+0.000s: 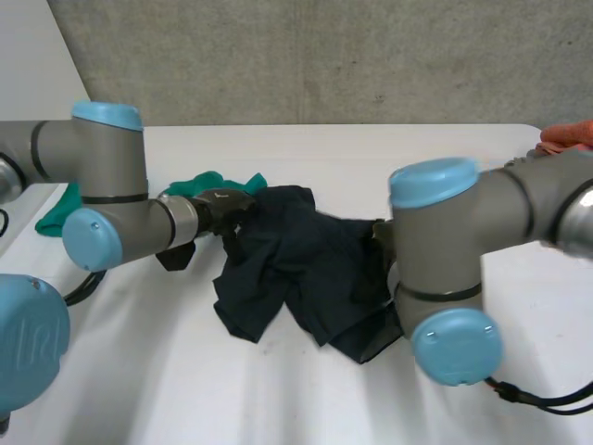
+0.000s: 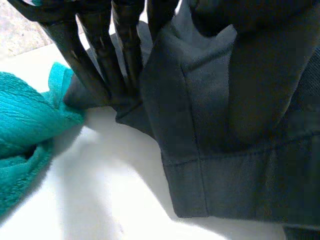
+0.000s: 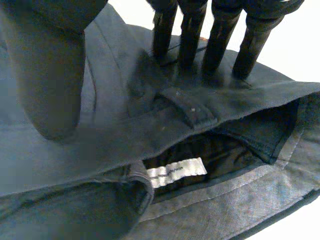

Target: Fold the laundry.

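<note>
Dark trousers [image 1: 296, 269] lie bunched in the middle of the white table [image 1: 371, 158], stretched between the two hands. The left hand [image 1: 222, 209] grips their far left edge, straight fingers [image 2: 100, 60] set against the cloth, which rises between them and the thumb. The right hand [image 3: 50, 75] pinches the waistband on the opposite side, its fingers [image 3: 220, 45] just beyond a belt loop [image 3: 187, 105] and its thumb pressed on the fabric above a white label [image 3: 177, 172]. A green cloth [image 1: 208, 183] lies just beside the left hand. An orange cloth [image 1: 565, 136] sits at the table's far right corner.
</note>
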Motion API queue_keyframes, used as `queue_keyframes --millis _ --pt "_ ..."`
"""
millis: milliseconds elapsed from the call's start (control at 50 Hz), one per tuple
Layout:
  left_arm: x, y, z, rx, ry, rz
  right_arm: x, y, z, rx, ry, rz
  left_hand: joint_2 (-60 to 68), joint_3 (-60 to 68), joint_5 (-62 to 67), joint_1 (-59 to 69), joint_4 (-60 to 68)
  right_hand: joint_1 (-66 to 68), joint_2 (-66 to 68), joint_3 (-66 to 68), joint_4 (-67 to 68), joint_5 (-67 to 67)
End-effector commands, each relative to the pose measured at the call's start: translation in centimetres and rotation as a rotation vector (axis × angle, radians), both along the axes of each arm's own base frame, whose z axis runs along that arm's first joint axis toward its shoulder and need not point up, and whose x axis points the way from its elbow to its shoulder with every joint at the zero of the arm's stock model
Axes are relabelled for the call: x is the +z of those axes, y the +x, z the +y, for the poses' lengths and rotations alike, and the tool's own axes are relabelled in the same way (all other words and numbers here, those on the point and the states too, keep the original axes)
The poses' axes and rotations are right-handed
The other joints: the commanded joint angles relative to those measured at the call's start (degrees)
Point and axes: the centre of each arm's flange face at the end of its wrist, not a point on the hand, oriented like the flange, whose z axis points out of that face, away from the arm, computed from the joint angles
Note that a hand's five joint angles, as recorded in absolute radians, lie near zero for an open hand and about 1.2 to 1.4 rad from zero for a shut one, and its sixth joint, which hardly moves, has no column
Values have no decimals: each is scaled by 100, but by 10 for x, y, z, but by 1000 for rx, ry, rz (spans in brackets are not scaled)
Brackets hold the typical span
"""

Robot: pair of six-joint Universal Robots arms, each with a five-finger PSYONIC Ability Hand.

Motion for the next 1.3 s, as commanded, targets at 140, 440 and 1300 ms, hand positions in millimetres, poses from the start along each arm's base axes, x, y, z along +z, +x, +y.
queue_keyframes --millis 140,440,1300 --pt "83 5 16 68 -201 59 67 -5 -13 -11 -219 -35 4409 4516 4500 4292 4498 5019 5052 5018 5043 4997" --pt "251 52 112 134 -610 183 243 -65 -3 271 -566 101 4409 4516 4500 4292 4498 5019 5052 5018 5043 4997" --pt "193 -7 -55 285 -1015 197 148 -8 -143 74 -975 141 -2591 -2484 -2500 -2708 -2502 -1981 -1948 -1982 -1957 -2003"
